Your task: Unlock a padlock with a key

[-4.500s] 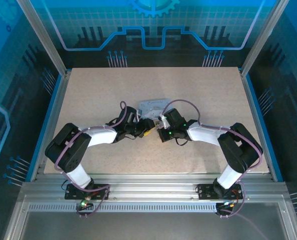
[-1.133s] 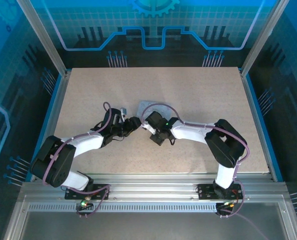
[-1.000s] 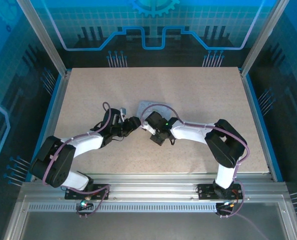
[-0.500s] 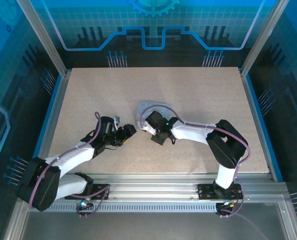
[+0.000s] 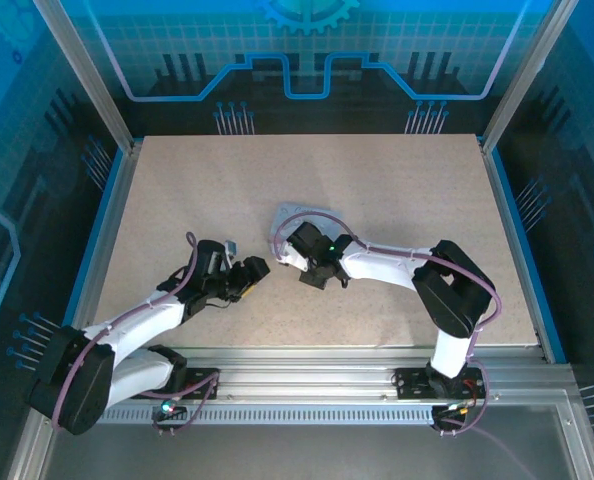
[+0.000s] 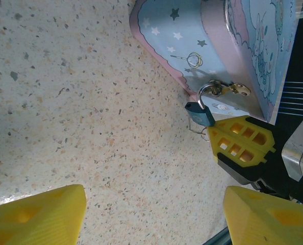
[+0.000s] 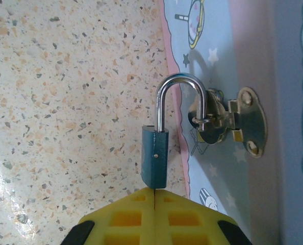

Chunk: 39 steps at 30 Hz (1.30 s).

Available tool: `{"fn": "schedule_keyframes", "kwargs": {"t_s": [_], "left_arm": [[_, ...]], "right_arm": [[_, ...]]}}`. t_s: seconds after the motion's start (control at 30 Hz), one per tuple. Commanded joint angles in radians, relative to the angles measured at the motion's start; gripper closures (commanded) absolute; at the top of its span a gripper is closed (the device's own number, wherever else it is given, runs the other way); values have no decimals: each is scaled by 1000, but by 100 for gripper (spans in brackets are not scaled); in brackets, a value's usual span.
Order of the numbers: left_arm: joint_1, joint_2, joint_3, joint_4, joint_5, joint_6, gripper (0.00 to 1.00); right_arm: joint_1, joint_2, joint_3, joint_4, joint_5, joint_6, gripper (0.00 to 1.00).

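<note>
From above, the speckled bench (image 5: 377, 170) carries a pale-blue tin box (image 5: 299, 214) near its middle. The left claw (image 5: 254, 267) lies low over the bench, to the left of the box and nearer than it, well apart from it. The right arm reaches in to the box's near edge. The padlock is too small to pick out from here.

The left wrist camera shows the left claw's yellow fingers (image 6: 39, 214) standing wide apart with only bare bench between them. Beyond them the padlock (image 6: 199, 113) hangs at the side of the star-printed box. It is a tiny lock with a dark teal body and a bright silver shackle hooked through a brass-coloured hasp (image 6: 233, 89). The right claw (image 6: 218, 137) sits just beside the lock's lower end.

The right wrist camera gives the lock close up. Its body (image 7: 154, 158) is narrow and blue-green, with a small rivet on its face. One leg of the shackle enters the body. The other leg runs down into the hasp's loop (image 7: 202, 121) and does not meet the body. This claw's fingers (image 7: 121, 217) are pressed together, and the lock's lower end touches their tips at the seam. Whether anything is pinched between them cannot be told.
</note>
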Motion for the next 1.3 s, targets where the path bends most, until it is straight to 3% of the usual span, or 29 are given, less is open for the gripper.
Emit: {"fn": "schedule_keyframes", "kwargs": {"t_s": [0.0, 0.47, 1.27], "left_arm": [[6, -2, -12, -18, 19, -2, 27], [3, -9, -25, -19, 20, -13, 26], [1, -18, -18, -31, 14, -11, 25]], "right_arm": [[14, -22, 8, -1, 7, -16, 100], [36, -11, 44, 27, -4, -59, 100], [42, -37, -30, 29, -31, 14, 100]]}}
